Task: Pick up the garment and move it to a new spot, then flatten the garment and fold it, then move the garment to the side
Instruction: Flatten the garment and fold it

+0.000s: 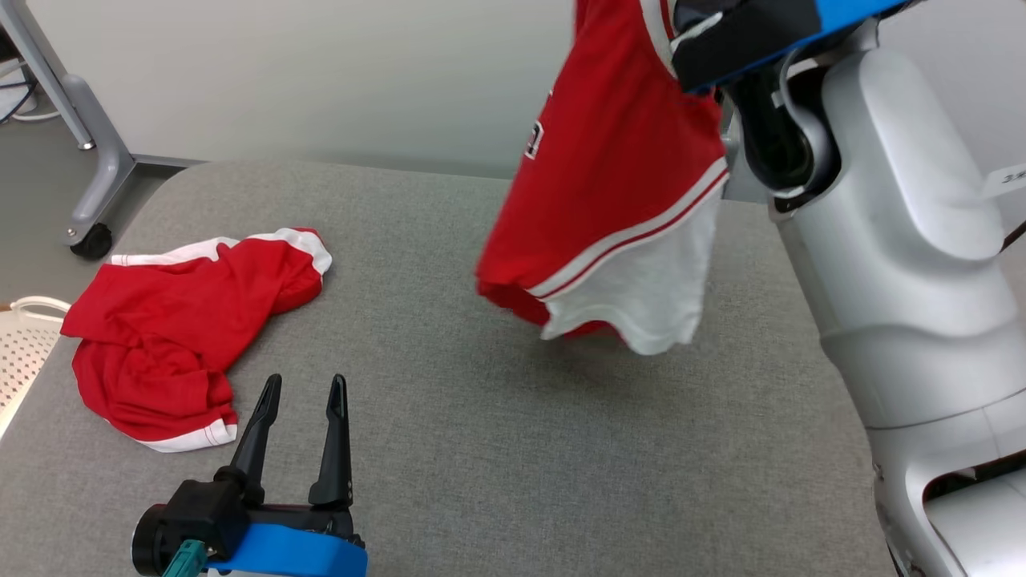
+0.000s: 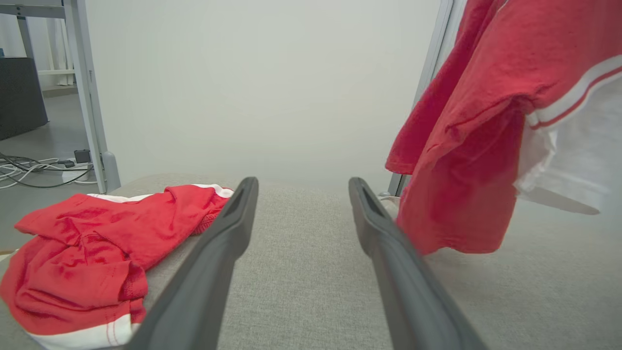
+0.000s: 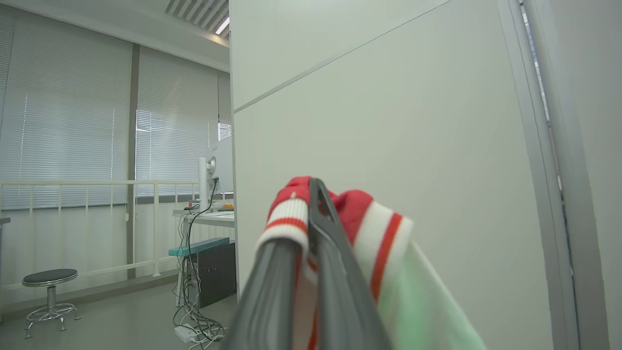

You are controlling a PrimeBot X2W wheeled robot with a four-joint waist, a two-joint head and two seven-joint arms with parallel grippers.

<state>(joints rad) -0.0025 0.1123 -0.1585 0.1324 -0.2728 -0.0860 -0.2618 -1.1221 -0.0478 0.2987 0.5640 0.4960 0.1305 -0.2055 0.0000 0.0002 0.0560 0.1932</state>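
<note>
Shirt (image 1: 609, 200), red with white and red striped trim and a white lining showing at its lower edge, hangs in the air over the right half of the tabletop (image 1: 481, 449), toward the far edge. Its hem looks just clear of the grey surface, with a faint shadow beneath. The right gripper (image 3: 311, 194) holds it from above: its 2 fingers are clamped together on a bunched bit of striped trim, and the cloth drapes down from there. The pale right arm (image 1: 898, 240) rises along the right edge. The left gripper (image 1: 304, 393) sits low at the near edge, left of centre, its 2 fingers spread wide with nothing between them, pointing toward the far edge. Red shorts (image 1: 184, 328) with white bands lie crumpled near the left edge, just beside the left gripper and well apart from the shirt.
</note>
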